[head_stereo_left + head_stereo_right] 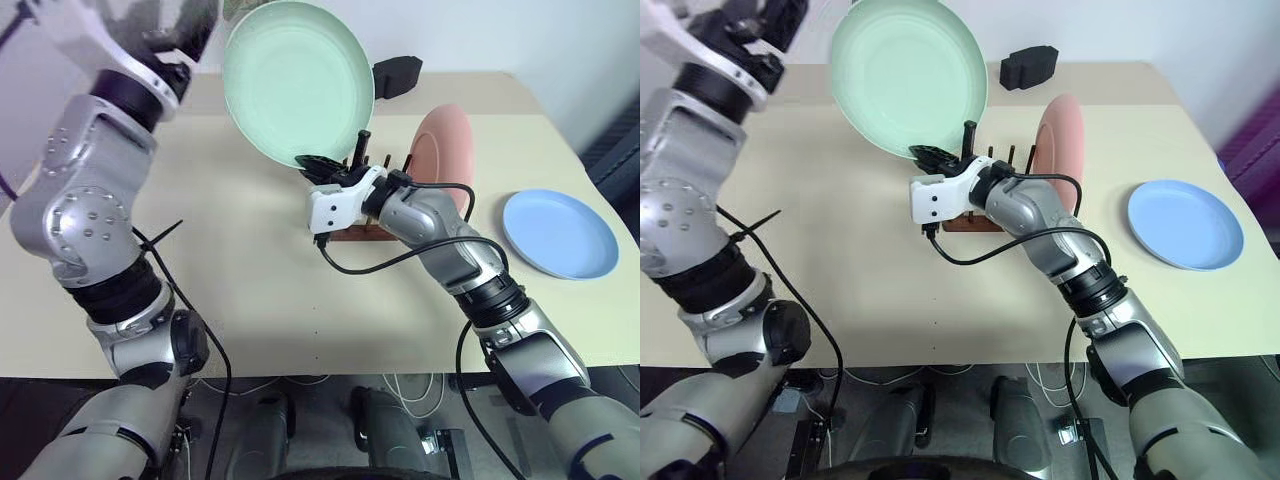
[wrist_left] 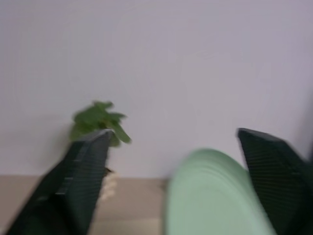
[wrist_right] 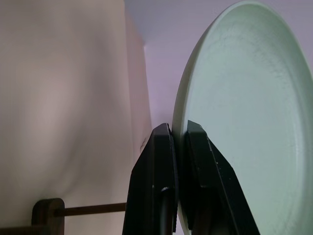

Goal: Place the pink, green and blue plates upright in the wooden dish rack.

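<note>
Left eye view: 3 plates — green plate (image 1: 298, 80), pink plate (image 1: 443, 143), blue plate (image 1: 559, 233).

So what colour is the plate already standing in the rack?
Salmon pink plate, clearest in the left eye view.

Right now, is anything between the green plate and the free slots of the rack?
Nothing visible. The right gripper pinches the green plate by its lower rim just above the wooden dish rack. The pink plate stands at the rack's far-right end, leaving the pegs to its left free.
</note>
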Robot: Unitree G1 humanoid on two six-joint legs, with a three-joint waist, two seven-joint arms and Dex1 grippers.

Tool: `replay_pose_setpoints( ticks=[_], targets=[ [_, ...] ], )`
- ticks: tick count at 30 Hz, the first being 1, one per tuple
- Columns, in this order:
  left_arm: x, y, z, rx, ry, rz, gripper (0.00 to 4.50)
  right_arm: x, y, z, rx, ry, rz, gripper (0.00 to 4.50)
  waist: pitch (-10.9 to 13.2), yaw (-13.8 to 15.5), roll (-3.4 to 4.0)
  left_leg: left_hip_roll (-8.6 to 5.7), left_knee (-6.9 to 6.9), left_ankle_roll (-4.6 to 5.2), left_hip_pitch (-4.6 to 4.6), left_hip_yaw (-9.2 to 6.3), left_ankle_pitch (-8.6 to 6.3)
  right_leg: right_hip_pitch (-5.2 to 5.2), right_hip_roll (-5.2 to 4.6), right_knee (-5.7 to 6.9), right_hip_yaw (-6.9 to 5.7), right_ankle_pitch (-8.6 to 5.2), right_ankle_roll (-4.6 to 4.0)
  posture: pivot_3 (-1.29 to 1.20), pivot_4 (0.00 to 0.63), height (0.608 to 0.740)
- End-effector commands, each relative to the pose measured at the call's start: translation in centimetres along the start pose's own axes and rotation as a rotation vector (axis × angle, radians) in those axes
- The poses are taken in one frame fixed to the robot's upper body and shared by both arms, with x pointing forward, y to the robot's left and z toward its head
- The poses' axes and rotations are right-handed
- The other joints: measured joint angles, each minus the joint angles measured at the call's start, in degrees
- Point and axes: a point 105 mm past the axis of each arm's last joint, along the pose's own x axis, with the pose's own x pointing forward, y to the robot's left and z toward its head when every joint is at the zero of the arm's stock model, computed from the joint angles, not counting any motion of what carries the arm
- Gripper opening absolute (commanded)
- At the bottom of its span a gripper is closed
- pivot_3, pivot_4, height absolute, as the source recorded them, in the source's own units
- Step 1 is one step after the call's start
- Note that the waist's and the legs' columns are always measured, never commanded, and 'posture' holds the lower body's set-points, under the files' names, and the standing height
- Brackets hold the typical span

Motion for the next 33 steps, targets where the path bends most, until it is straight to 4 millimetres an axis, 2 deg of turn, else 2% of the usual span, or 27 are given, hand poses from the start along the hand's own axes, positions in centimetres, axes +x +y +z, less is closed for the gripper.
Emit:
replay_pose_setpoints(
  ticks=[1,5,7,8,10,12,17,22,26,29,33],
  targets=[
    [-0.8,2.1,2.4,0.079,-0.091,0.067,4.45,-0.7,-2.8,0.8,-0.013,-0.05,-0.101,0.0,0.0,0.0,0.0,0.0,0.0,0.01,0.0,0.0,-0.01,0.0,0.0,-0.01,0.0,0.0,0.0,0.0,0.15,0.736],
    [-1.9,5.7,1.4,0.182,-0.019,0.176,4.45,-1.4,-5.2,1.4,0.101,-0.122,-0.184,0.0,0.0,0.1,0.01,0.0,0.0,0.09,0.01,0.0,-0.05,0.01,0.0,0.0,0.0,0.0,0.0,0.0,0.15,0.736],
    [-2.8,7.5,-0.2,0.245,0.067,0.212,4.45,-1.9,-6.8,1.7,0.162,-0.163,-0.223,0.0,0.0,0.0,0.01,0.0,0.01,0.12,0.01,-0.01,-0.07,0.02,0.0,0.0,0.0,0.0,-0.01,0.0,0.15,0.736],
    [-3.6,8.0,-1.6,0.288,0.134,0.197,4.45,-2.4,-7.9,1.7,0.267,-0.194,-0.249,0.0,0.0,0.1,0.0,0.0,0.0,0.14,0.01,0.0,-0.07,0.02,0.0,0.0,0.01,0.0,-0.01,0.0,0.15,0.736],
    [-5.2,8.0,-4.4,0.424,0.268,0.113,4.45,-3.7,-10.1,2.0,0.475,-0.282,-0.277,0.0,0.0,-0.1,0.03,0.03,-0.02,0.15,0.01,0.0,-0.08,0.02,0.02,-0.01,0.01,0.01,-0.01,0.0,0.15,0.736],
    [-6.0,7.7,-5.8,0.485,0.324,0.055,4.45,-4.4,-10.8,2.2,0.564,-0.328,-0.264,0.0,0.0,0.1,0.03,0.05,-0.04,0.16,0.01,0.0,-0.09,0.02,0.02,0.0,0.02,0.01,-0.02,0.0,0.15,0.736],
    [-7.8,5.0,-9.1,0.432,0.373,-0.14,4.45,-6.9,-11.8,2.8,0.871,-0.443,-0.215,0.0,0.0,0.6,0.02,0.13,-0.03,0.18,0.0,-0.03,-0.1,0.04,-0.02,-0.04,-0.02,0.04,-0.11,0.0,0.15,0.736],
    [-9.1,2.7,-11.6,0.344,0.412,-0.27,4.45,-9.1,-10.4,2.9,1.186,-0.472,-0.123,0.0,0.0,0.4,0.04,0.18,-0.06,0.21,0.01,-0.03,-0.11,0.04,-0.03,-0.03,-0.01,0.04,-0.13,0.0,0.15,0.736],
    [-10.8,-0.8,-14.0,0.248,0.471,-0.466,4.45,-10.2,-8.9,0.7,1.397,-0.37,-0.139,0.0,0.0,0.4,0.06,0.17,-0.03,0.22,0.01,0.02,-0.12,0.02,-0.02,-0.03,-0.01,0.03,-0.18,0.0,0.15,0.736],
    [-11.8,-2.2,-14.9,0.205,0.502,-0.55,4.45,-10.5,-7.8,-0.1,1.445,-0.3,-0.115,0.0,0.0,0.4,0.08,0.17,-0.03,0.26,0.01,0.05,-0.14,0.03,-0.03,-0.05,0.01,-0.02,-0.26,0.0,0.15,0.736],
    [-12.5,-4.2,-15.4,0.145,0.512,-0.632,4.45,-11.3,-8.6,-0.7,1.587,-0.352,-0.163,0.0,0.0,0.4,0.09,0.18,-0.02,0.27,0.01,0.05,-0.14,0.03,0.0,-0.04,0.01,-0.04,-0.31,0.0,0.15,0.736]
  ],
)
